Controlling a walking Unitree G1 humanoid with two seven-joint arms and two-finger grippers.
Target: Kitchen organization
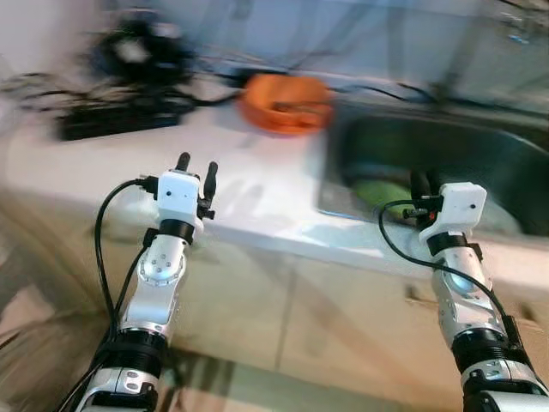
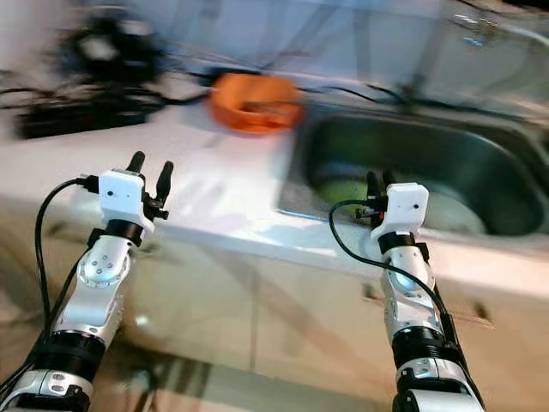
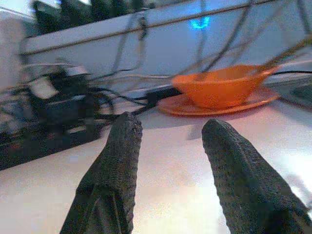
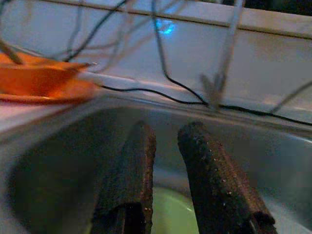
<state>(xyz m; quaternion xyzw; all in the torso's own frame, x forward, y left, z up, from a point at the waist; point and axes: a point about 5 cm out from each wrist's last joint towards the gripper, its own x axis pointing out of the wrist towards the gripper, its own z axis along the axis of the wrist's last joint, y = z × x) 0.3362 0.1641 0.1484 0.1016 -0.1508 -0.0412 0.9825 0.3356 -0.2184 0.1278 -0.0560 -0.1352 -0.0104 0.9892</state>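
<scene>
An orange bowl [image 1: 286,103] sits on an orange plate [image 3: 180,105] at the back of the white counter [image 1: 249,193], beside the steel sink [image 1: 446,146]. Something pale green [image 1: 377,190] lies in the sink's bottom. My left gripper [image 1: 196,163] is raised over the counter's front edge, open and empty, pointing toward the bowl, well short of it. My right gripper [image 1: 420,182] hangs over the sink's front rim above the green thing, its fingers [image 4: 136,165] a little apart with nothing between them. The head views are blurred.
Black devices with tangled cables [image 1: 129,60] and a dark power strip [image 1: 111,120] crowd the counter's back left. More cables [image 4: 161,90] run along the wall behind the sink. Pale cabinet fronts [image 1: 300,318] stand below the counter.
</scene>
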